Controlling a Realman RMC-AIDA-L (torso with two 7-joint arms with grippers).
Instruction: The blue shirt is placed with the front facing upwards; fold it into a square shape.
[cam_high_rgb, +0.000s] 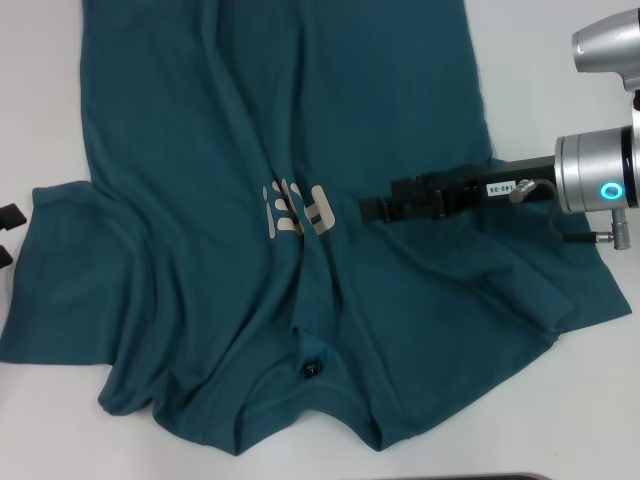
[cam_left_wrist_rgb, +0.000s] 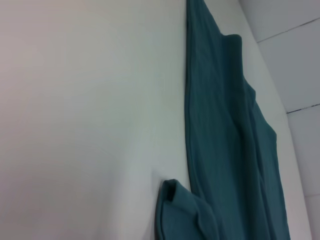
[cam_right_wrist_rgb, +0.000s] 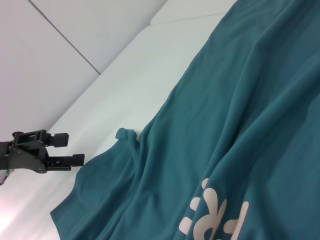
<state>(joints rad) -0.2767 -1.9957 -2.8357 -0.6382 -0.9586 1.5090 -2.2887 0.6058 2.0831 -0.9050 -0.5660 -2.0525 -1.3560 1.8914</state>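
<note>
None of the folds you need are finished yet, by the look of it. Your blue shirt (cam_high_rgb: 250, 150) lies spread over the white worktop (cam_high_rgb: 560, 440), filling most of the head view, collar toward the bottom edge and the hem running off the top. It is rumpled: long creases cross the chest, and the pale lettering (cam_high_rgb: 297, 212) at centre frame is partly buried in a wrinkle, so you cannot read it. The small black tag (cam_high_rgb: 313, 369) sits inside the collar at lower centre. One sleeve lies out at middle left and the other at lower right, neither turned in. Smoothing, both side folds and the crosswise fold all seem to remain.

Your right tool (cam_high_rgb: 375, 209) reaches in from the right edge to centre frame, low over the chest just beside the lettering; whether its fingers are spread or pinching cloth, you cannot tell. Your left tool (cam_high_rgb: 8, 232) shows only as dark tips at the left edge; in the right wrist view (cam_right_wrist_rgb: 70, 148) its fingers stand apart, holding nothing, over bare worktop beside the sleeve.
</note>
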